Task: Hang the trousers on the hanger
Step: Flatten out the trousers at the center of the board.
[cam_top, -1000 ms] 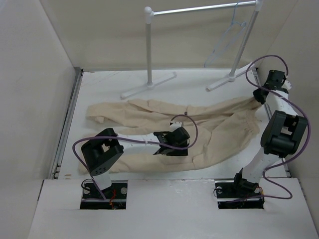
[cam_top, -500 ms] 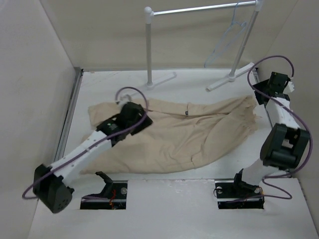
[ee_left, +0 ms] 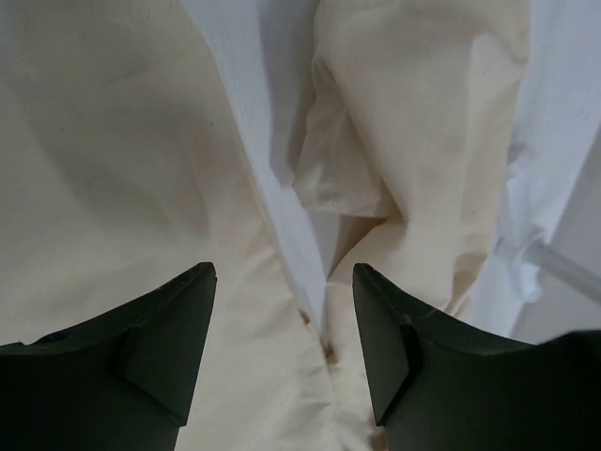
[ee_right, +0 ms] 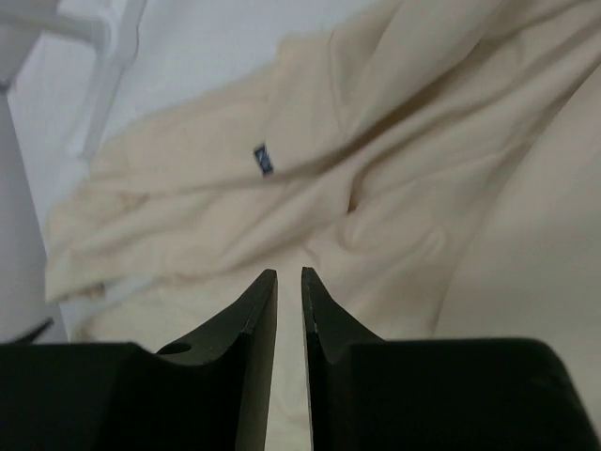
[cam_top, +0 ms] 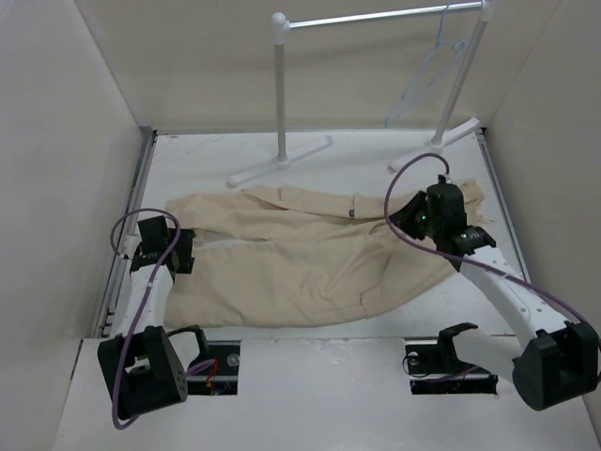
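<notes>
Beige trousers (cam_top: 310,258) lie spread on the table (cam_top: 376,155), hanger (cam_top: 427,80) hanging well back on the rack (cam_top: 376,17), left gripper (ee_left: 282,282) gaping empty over their legs, right gripper (ee_right: 289,274) nearly closed, seemingly on nothing, so a shallow one-layer pinch could bunch or drop them.

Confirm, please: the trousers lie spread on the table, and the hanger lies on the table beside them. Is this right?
Not quite. The trousers do lie spread on the table, but the hanger hangs from the rack's bar at the back right, as the top external view shows.
</notes>
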Robot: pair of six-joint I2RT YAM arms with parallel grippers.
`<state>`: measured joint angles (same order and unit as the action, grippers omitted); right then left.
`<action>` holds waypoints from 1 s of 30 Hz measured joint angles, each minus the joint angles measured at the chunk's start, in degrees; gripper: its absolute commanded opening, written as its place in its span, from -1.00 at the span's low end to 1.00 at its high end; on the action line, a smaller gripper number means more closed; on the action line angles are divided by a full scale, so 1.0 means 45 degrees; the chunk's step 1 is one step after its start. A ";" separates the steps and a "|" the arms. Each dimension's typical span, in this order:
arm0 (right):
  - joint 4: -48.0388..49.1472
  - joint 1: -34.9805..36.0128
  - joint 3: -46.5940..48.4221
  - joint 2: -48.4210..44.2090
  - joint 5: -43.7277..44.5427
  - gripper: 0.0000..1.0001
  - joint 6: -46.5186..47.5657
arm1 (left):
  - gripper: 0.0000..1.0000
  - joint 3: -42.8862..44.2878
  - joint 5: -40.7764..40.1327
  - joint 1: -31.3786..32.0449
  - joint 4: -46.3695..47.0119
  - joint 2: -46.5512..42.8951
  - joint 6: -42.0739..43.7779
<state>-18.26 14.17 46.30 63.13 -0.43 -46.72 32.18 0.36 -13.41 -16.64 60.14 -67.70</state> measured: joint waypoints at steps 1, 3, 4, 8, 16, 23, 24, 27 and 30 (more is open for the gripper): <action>-0.0131 0.0437 -0.0199 -0.0243 -0.0044 -0.54 0.0068 | 0.18 -0.0199 0.0199 -0.0267 0.0389 -0.0034 -0.0287; -0.0223 0.1146 -0.0549 -0.0661 -0.0107 -0.54 0.0199 | 0.15 -0.0544 0.0534 -0.0743 0.1088 -0.0107 -0.0908; -0.0228 0.1389 -0.0704 -0.0806 -0.0126 -0.53 0.0228 | 0.08 -0.0641 0.0651 -0.0889 0.1355 -0.0092 -0.1190; -0.0393 0.1870 -0.1481 -0.1253 -0.0146 -0.49 0.0296 | -0.20 -0.0714 0.1292 -0.1122 0.2409 0.0962 -0.2171; -0.0869 0.1773 -0.1923 -0.1870 -0.0141 -0.48 0.0340 | 0.03 -0.0743 0.1923 -0.1030 0.3351 0.3322 -0.3109; -0.0797 0.2205 -0.2186 -0.1773 -0.0136 -0.19 0.0262 | 0.05 -0.0321 0.1710 -0.0942 0.4138 0.4007 -0.3502; -0.0797 0.2215 -0.2302 -0.1724 -0.0141 -0.19 0.0262 | -0.02 -0.0155 0.1656 -0.0923 0.4265 0.4274 -0.3551; -0.0831 0.2200 -0.2599 -0.1642 -0.0141 -0.19 0.0204 | -0.42 0.0257 0.1535 -0.0879 0.4707 0.5187 -0.3755; -0.0840 0.2200 -0.2671 -0.1637 -0.0136 -0.19 0.0185 | -0.84 0.0510 0.1486 -0.0879 0.5037 0.5804 -0.3881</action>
<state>-22.04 24.08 34.28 55.77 -1.04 -45.89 34.48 7.05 -17.37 6.02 86.26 -85.17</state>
